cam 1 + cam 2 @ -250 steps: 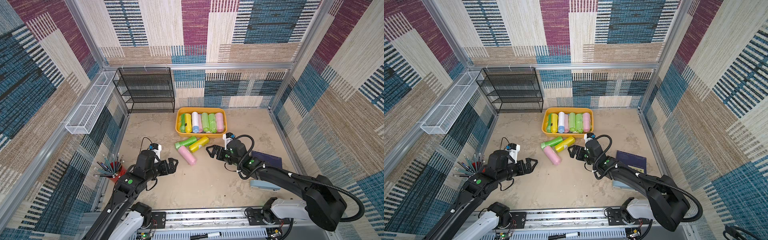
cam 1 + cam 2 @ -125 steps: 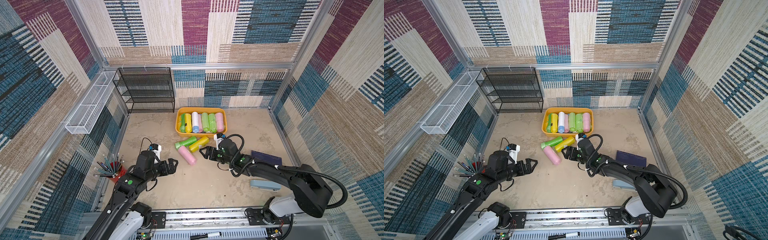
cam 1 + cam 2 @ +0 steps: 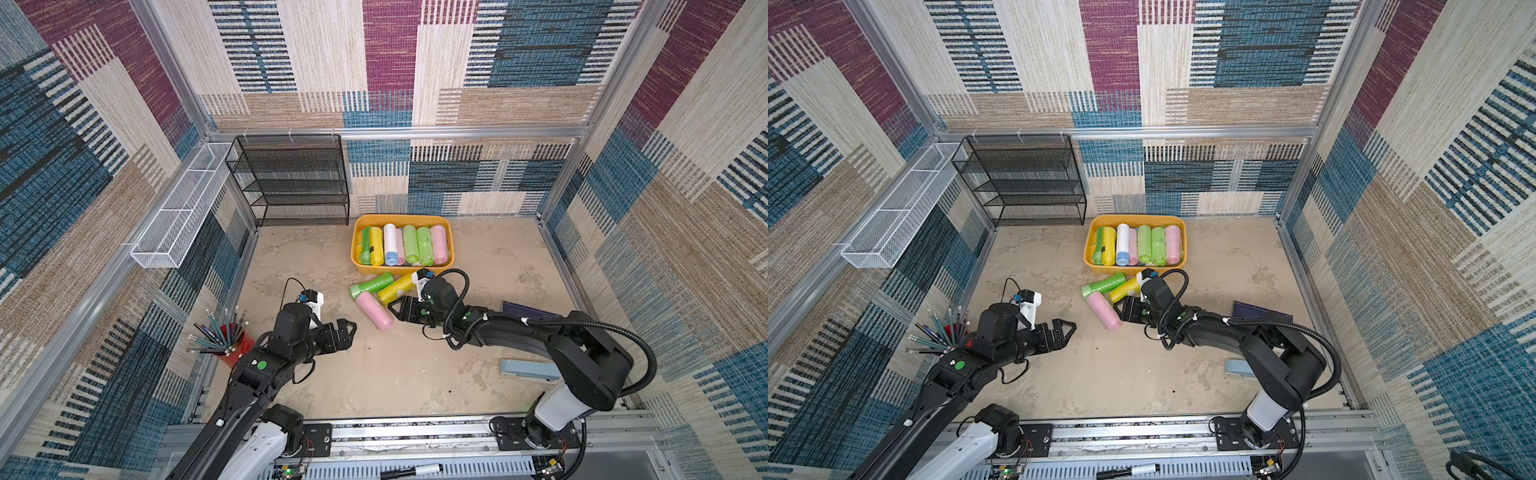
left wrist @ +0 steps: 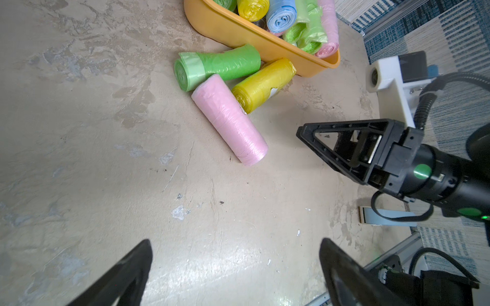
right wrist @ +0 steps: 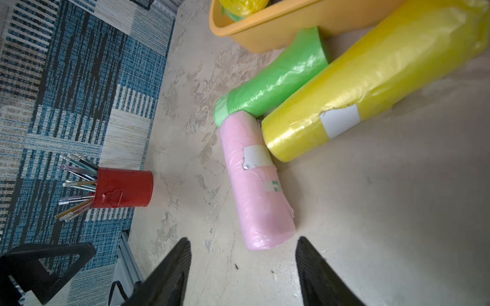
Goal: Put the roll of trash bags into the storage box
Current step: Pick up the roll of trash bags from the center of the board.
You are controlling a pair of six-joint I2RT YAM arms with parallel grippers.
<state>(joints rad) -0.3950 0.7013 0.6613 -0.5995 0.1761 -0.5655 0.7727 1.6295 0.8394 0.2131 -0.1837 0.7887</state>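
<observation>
- Right wrist view showed the right end effector [image 5: 242, 238] with its jaws apart and nothing clamped between them; the near end of the pink roll [image 5: 257, 196] lay just ahead of the fingertips, not gripped
- That pink roll lay flat on the surface [image 5: 384, 212], outside the storage box [image 5: 278, 31], with its far end touching the green roll [image 5: 275, 82] and its side against the near end of the yellow roll [image 5: 371, 79]
- Green and yellow rolls lay side by side at a slant, their far ends close to the box's front wall
- Both top views showed the orange-yellow box near the back wall, holding a row of rolls [image 3: 401, 245] laid side by side
- Left end effector [image 4: 236, 240] was spread wide open and held nothing, above the surface and apart from the three loose rolls
- Red cup [image 5: 123, 189] of pencils stood upright at the surface's left edge, beside the left arm
</observation>
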